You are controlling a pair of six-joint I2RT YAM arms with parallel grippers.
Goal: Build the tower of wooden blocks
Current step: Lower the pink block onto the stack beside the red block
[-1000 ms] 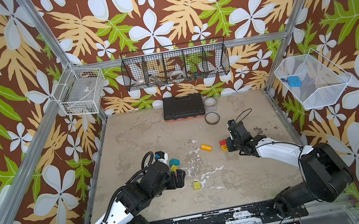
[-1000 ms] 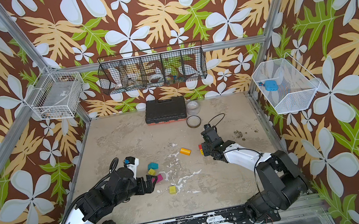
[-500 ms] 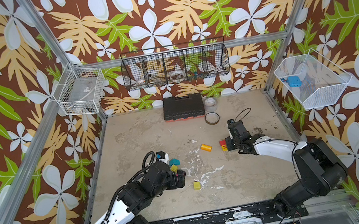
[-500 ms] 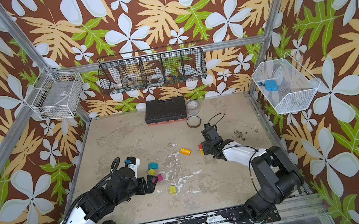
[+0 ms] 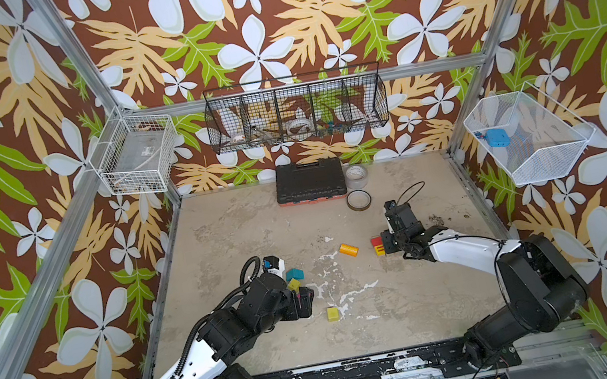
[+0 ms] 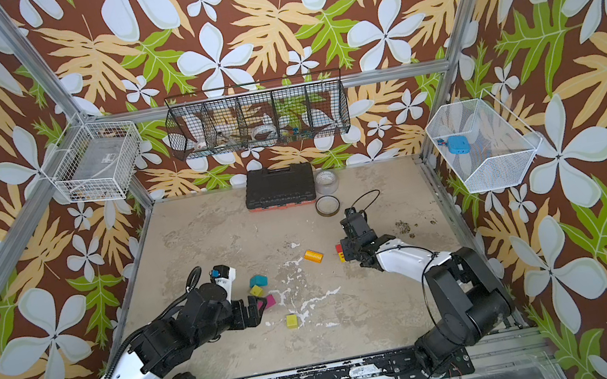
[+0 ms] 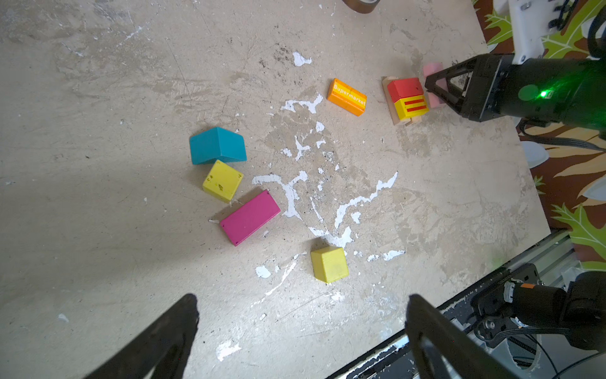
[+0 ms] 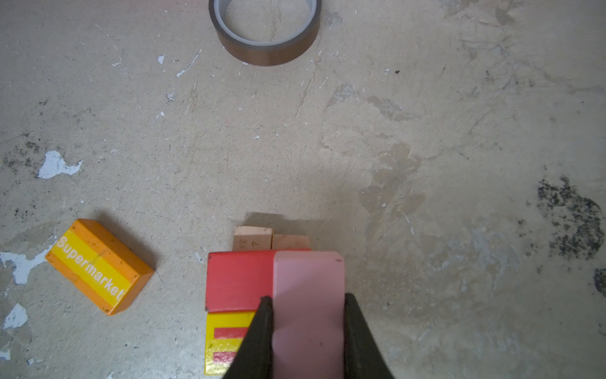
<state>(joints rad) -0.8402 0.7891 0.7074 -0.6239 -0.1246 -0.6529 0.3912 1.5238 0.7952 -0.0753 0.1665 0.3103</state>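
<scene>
right wrist view: right tool (image 8: 308, 298) clamps pink block (image 8: 308, 275).

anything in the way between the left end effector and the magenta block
Nothing visible does. The left end effector is open, and only bare table shows between its fingertips and the magenta block. The farther yellow cube sits at the block's far edge; the nearer yellow cube lies off to the side.

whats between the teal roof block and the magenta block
A yellow cube sits between the teal roof block and the magenta block, seen clearly in the left wrist view.
</scene>
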